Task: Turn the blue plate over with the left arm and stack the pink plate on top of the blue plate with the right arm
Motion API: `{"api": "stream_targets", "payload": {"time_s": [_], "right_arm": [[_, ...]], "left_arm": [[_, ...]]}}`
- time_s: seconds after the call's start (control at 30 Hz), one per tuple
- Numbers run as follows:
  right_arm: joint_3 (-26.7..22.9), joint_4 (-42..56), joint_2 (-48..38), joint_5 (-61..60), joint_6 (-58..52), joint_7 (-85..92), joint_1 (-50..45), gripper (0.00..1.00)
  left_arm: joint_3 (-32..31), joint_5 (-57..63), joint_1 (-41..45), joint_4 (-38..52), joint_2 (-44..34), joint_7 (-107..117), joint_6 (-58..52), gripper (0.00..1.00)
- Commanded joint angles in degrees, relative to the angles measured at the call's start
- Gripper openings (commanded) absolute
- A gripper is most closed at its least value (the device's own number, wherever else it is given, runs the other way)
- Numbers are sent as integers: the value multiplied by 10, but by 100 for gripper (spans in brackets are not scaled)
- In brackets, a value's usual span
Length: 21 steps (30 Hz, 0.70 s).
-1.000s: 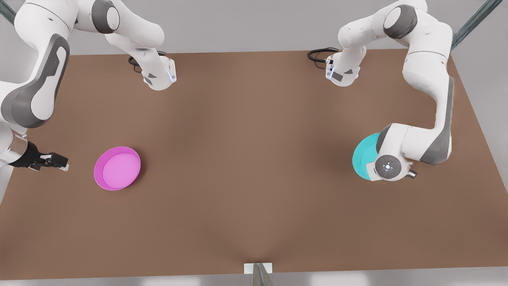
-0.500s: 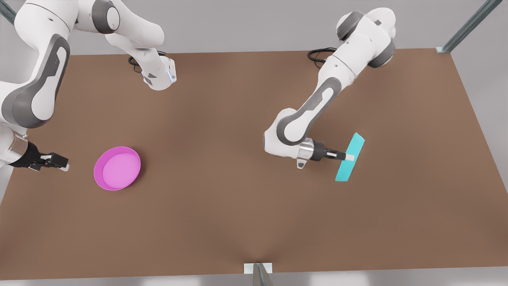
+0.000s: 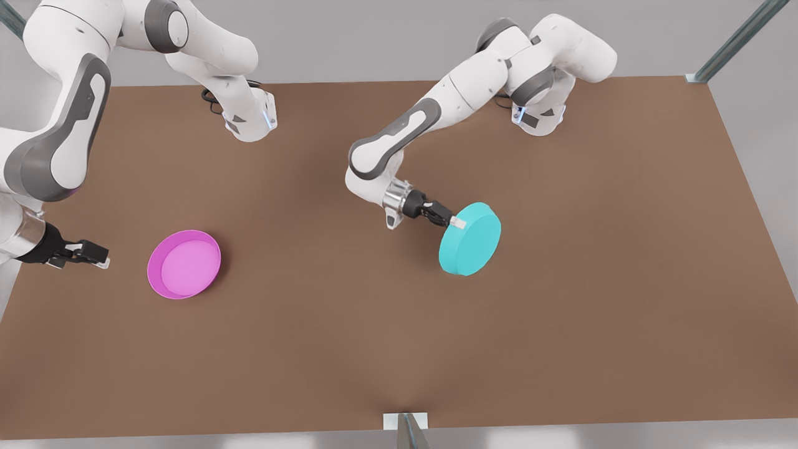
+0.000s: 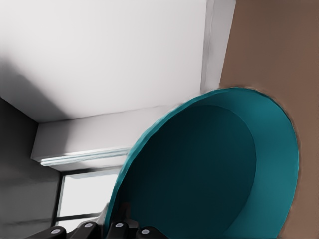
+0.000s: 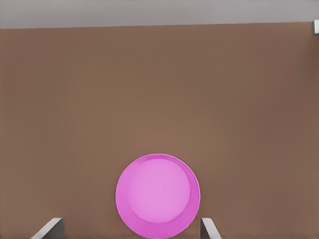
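A: Where is the blue plate (image 3: 471, 239)?

B: It is in the air above the middle of the brown bench (image 3: 623, 324), a little toward the front view's right. It is tilted, and its flat plain underside faces the front camera. The left gripper (image 3: 456, 222) is clamped on its rim, at the edge that points to the far-left corner of the bench. In the left wrist view the hollow inside of the plate (image 4: 209, 174) is seen, dark, with the rim between the black fingers (image 4: 119, 230).

A: And the pink plate (image 3: 184, 264)?

B: It lies flat on the bench with its lighter inside up, close to the left edge in the front view, well apart from the blue one.

A: What about the right arm?

B: The right gripper (image 3: 95, 257) waits high above the pink plate, at the bench's left edge, not touching it. Its fingers (image 5: 50, 228) stand apart, and the pink plate (image 5: 158, 195) lies below them.
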State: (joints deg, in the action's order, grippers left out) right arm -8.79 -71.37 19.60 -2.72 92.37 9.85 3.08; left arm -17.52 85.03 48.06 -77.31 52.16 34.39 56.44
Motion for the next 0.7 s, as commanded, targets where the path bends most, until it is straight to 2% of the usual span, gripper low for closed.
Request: {"api": "stream_targets", "payload": {"time_s": [0.0,0.53,0.57,0.6,0.67], "right_arm": [[0,0,0,0,0,0,0,100],[-2,1,0,-1,-1,1,10,100],[-1,1,0,-1,-1,1,10,100],[-1,1,-1,-1,-1,2,10,100],[-1,2,-1,-2,-1,2,10,100]], "left_arm": [[0,-20,1,1,1,2,1,21],[12,-8,28,26,73,89,10,21],[12,-8,28,26,75,91,12,68],[12,-9,29,26,75,103,14,100],[12,-9,33,26,75,103,14,100]]}}
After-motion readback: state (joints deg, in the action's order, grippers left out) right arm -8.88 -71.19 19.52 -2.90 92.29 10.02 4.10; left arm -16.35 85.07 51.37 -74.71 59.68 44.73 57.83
